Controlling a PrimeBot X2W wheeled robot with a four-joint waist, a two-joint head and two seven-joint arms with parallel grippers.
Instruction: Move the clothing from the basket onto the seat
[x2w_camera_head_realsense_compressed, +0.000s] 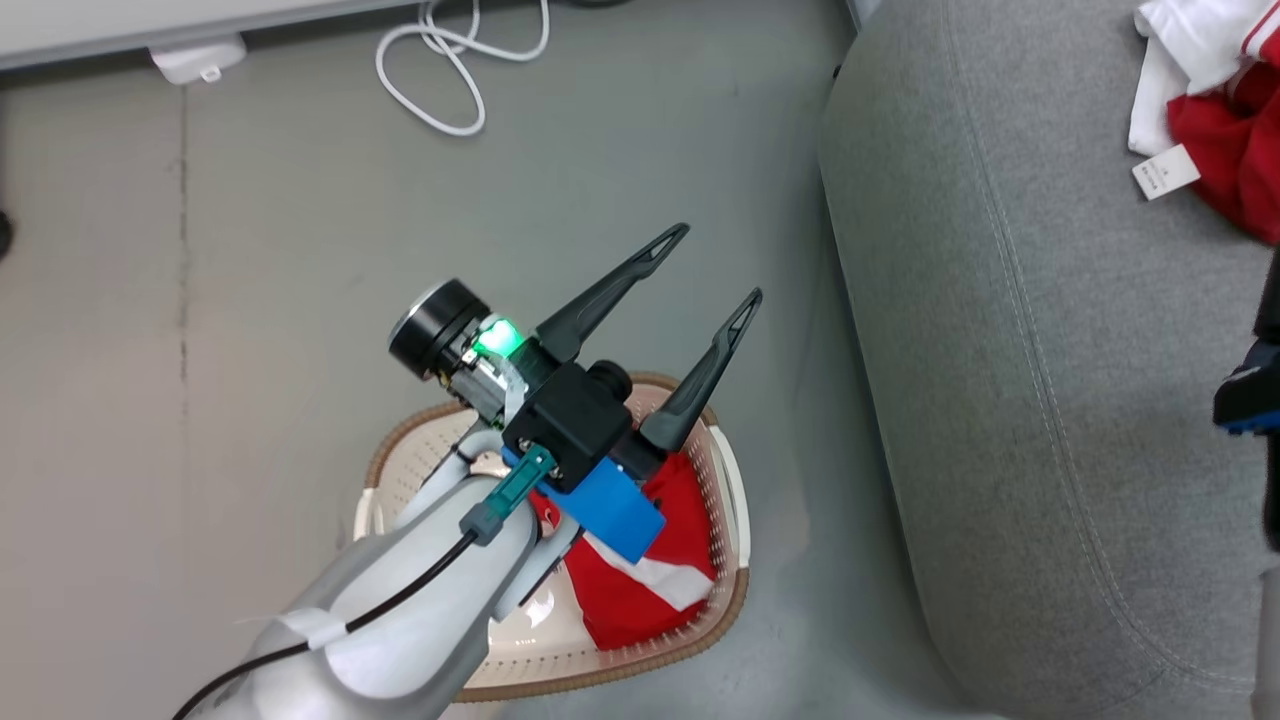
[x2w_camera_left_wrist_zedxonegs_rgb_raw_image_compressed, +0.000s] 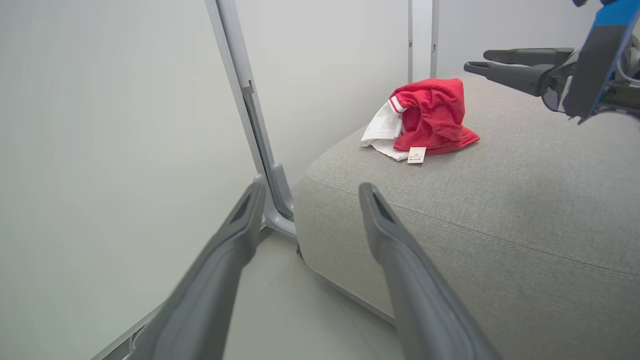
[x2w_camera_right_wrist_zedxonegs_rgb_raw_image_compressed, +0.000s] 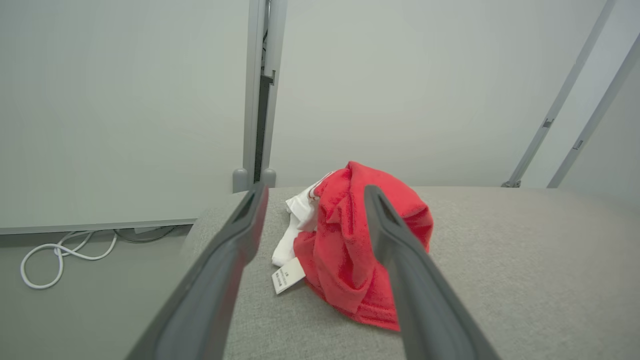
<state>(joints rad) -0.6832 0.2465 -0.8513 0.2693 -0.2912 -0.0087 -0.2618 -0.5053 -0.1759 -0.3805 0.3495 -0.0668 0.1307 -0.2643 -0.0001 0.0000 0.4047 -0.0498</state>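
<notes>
One red garment with a white stripe lies in the cream basket on the floor, partly hidden by my left arm. My left gripper hangs open and empty above the basket's far rim, pointing toward the grey seat. The other red and white garment sits crumpled on the seat, its white tag showing. In the right wrist view, my right gripper is open over the seat, a little short of that garment, holding nothing. The left wrist view shows the same garment and my right gripper.
A white cable loops on the grey floor by the wall, next to a white adapter. A metal frame post stands beside the seat's corner. A strip of floor separates the basket from the seat.
</notes>
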